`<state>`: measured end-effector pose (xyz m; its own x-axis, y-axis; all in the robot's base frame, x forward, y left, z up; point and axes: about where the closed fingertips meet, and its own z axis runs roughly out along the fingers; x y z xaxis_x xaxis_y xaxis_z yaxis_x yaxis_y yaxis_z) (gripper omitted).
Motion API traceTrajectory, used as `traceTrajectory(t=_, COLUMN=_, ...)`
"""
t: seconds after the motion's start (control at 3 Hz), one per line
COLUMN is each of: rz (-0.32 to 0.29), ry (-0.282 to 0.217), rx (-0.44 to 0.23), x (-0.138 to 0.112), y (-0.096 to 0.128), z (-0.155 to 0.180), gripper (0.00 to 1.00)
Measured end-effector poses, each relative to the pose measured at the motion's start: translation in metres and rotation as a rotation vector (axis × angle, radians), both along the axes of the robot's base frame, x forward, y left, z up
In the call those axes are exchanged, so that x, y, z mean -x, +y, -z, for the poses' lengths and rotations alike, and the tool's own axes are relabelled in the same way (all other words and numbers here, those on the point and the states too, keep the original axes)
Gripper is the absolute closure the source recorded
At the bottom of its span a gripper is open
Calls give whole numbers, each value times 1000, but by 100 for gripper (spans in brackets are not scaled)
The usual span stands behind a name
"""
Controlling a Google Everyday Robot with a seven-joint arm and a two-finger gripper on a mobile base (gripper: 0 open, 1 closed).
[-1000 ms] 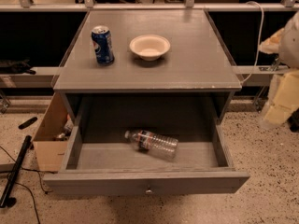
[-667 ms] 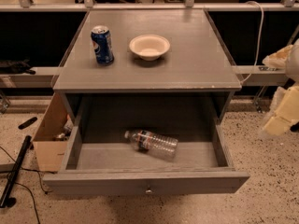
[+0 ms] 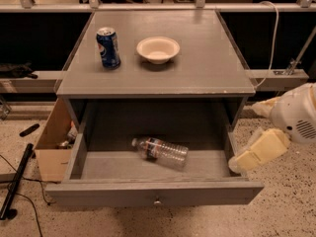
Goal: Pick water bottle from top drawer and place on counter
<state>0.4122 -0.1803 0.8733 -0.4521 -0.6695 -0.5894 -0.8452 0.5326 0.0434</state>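
The water bottle (image 3: 160,151) lies on its side in the open top drawer (image 3: 153,192), cap pointing left, near the middle of the drawer floor. The drawer is pulled out of the grey cabinet, with its knob (image 3: 157,201) on the front panel. The counter (image 3: 197,68) is the cabinet's flat top. My gripper (image 3: 249,158), cream-coloured, hangs at the drawer's right side wall, well to the right of the bottle and not touching it. The white arm (image 3: 296,115) behind it comes in from the right edge.
A blue soda can (image 3: 108,47) and a white bowl (image 3: 158,49) stand on the counter's left and middle. A brown cardboard box (image 3: 52,147) sits on the floor left of the drawer. A black pole (image 3: 17,179) and cables lie at the far left.
My arm and gripper have moved down and to the left, from beside the cabinet's right edge to the drawer's right wall. The bottle, can and bowl have not moved.
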Motion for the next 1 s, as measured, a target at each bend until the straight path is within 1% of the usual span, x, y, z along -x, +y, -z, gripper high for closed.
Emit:
traceTrajectory(t=0.33, rz=60, ry=26, rx=-92, x=-7, y=24, z=33, gripper=0)
traceTrajectory(t=0.67, rz=92, ry=31, rx=-132, x=-22, y=47, z=60, gripper=0)
traceTrajectory(t=1.0, rz=92, ry=31, rx=-132, x=-22, y=47, z=60, gripper=0)
